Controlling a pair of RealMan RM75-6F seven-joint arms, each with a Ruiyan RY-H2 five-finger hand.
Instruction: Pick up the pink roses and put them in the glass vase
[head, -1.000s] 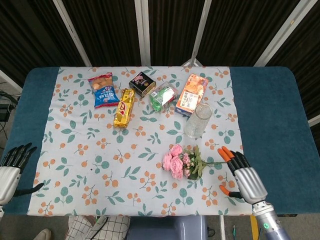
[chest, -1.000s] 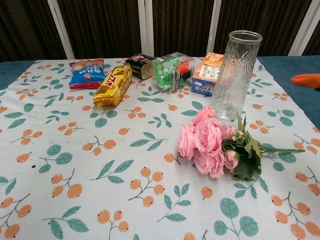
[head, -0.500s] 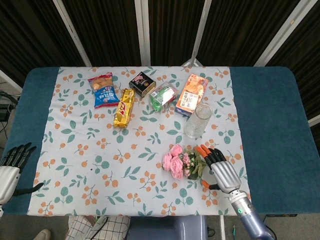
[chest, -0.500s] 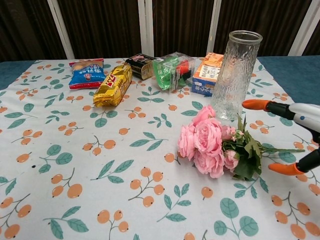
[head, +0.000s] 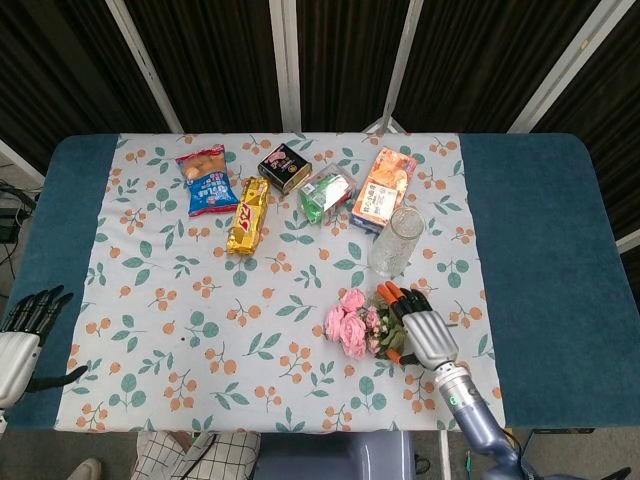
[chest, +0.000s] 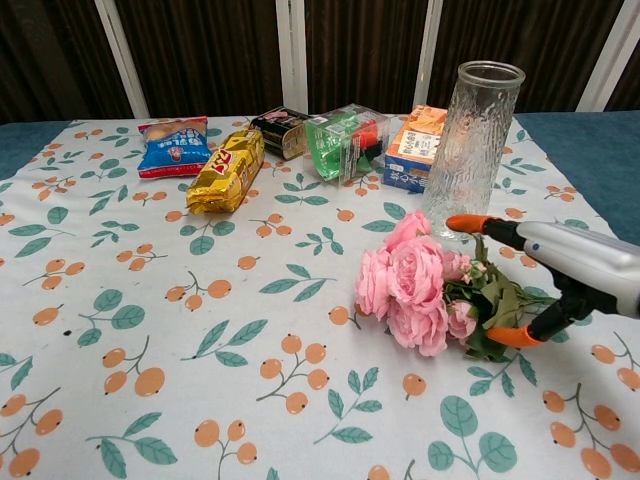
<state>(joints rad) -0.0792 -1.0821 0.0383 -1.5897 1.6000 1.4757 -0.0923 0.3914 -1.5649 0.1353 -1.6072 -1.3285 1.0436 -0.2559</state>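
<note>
While your right robot hand (head: 418, 328) hangs over the leafy stems of the pink roses (head: 352, 321), its fingers (chest: 470, 223) are spread, with one orange tip above the greenery and the thumb tip down at the near edge of the leaves; you cannot tell from either view whether any tip is touching the stems, and nothing is pinched. The roses lie flat on the bench (head: 540, 240), blooms pointing toward 9 o'clock and stems toward 3 o'clock, on the floral cloth (head: 180, 290). The glass vase (head: 396, 241) stands upright just beyond them at about 1 o'clock from the blooms, apart from the hand. Your left robot hand (head: 22, 335) sits at the bench's near left corner, at 9 o'clock from the roses and well apart from them, fingers spread and holding nothing. Along the far side of the cloth, from 10 o'clock round to 12 o'clock of the roses, lie a blue snack bag (head: 205, 180), a gold packet (head: 247, 215), a dark box (head: 283, 166), a clear pack with green contents (head: 327, 193) and an orange carton (head: 384, 188), the carton just beside the vase.
</note>
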